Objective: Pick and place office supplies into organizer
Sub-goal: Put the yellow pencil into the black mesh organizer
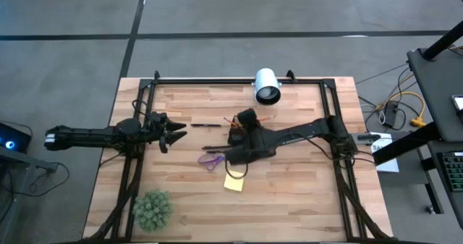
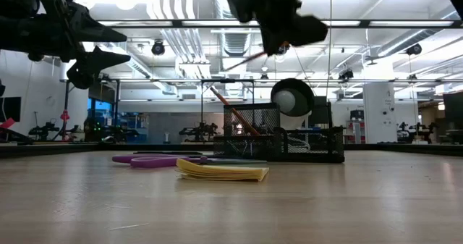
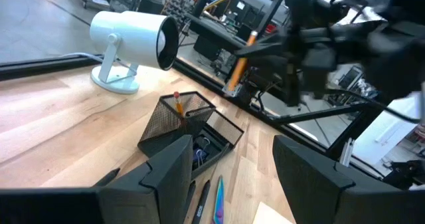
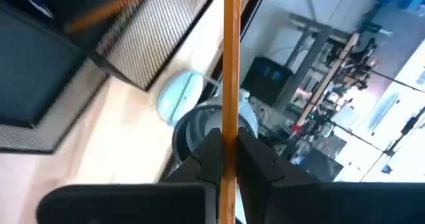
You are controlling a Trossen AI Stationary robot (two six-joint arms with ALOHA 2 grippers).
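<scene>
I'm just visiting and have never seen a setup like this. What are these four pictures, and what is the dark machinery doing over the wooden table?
Two robot arms work at a table. One picture looks straight down, one looks level across the tabletop, and two come from cameras on the wrists. The right gripper, shut on an orange pencil, hangs above a black mesh organizer. The left gripper waits open at the side. Purple scissors, a yellow sticky pad, a white lamp and a green plant ball sit on the table.

High cam straight down; low cam table-level; both share organizer (image 1: 239,132) w/ wrist cams.
</scene>
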